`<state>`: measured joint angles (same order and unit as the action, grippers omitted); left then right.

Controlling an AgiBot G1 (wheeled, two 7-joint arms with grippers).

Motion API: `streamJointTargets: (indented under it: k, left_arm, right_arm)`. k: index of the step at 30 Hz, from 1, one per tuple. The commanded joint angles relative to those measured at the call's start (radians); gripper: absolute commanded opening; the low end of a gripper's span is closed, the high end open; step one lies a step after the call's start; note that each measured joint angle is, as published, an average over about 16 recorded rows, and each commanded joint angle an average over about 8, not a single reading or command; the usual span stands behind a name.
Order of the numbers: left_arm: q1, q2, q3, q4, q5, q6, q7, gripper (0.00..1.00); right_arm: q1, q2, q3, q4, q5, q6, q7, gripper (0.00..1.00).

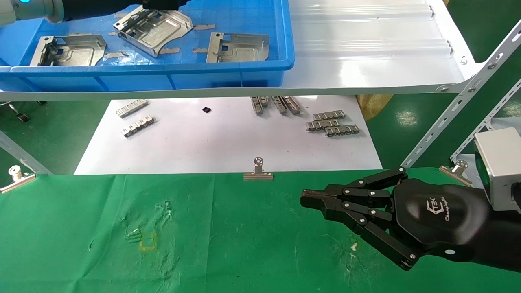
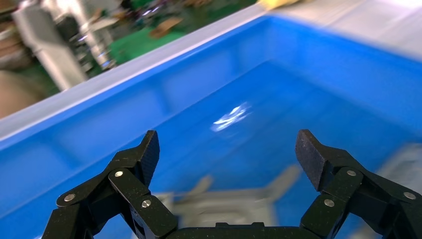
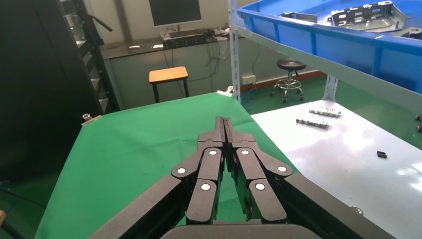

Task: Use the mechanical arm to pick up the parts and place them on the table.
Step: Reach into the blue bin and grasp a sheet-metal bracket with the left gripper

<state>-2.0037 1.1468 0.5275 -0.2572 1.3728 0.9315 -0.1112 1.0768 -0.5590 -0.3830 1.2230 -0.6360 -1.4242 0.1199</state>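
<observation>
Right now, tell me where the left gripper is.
The left gripper hangs open inside the blue bin on the white shelf, on the robot's left, just above the tilted middle part.

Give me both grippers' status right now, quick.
Left gripper: open, holding nothing, over the parts in the blue bin.
Right gripper: closed, holding nothing, above the green table.

Glossy black right claw with jointed link fingers studded with small silver rivets. White logo and script on a rounded black palm; brushed silver wrist block behind. Matching black left claw, flat matte pads; white forearm shell.
</observation>
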Motion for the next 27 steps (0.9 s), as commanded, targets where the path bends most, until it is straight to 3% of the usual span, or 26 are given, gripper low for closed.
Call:
streamJointTargets:
  k: [1,3,19,25,27]
  left_arm:
    - [-0.033,0.028,0.016,0.070,0.033,-0.053,0.011,0.16]
    - [-0.053,0.032,0.029,0.106,0.053,-0.061,0.016,0.00]
    - [-0.133,-0.007,0.078,0.223,0.122,0.101,0.009,0.00]
    - [-0.136,-0.021,0.079,0.232,0.123,0.086,0.034,0.00]
    - [-0.136,-0.021,0.079,0.235,0.123,0.073,0.041,0.00]
  right_arm:
    - [0.000,0.000,0.000,0.000,0.000,0.000,0.000,0.00]
    - [0.000,0.000,0.000,0.000,0.000,0.000,0.000,0.00]
    - [0.000,0.000,0.000,0.000,0.000,0.000,0.000,0.00]
    - [0.000,0.000,0.000,0.000,0.000,0.000,0.000,0.00]
    - [0.000,0.000,0.000,0.000,0.000,0.000,0.000,0.06]
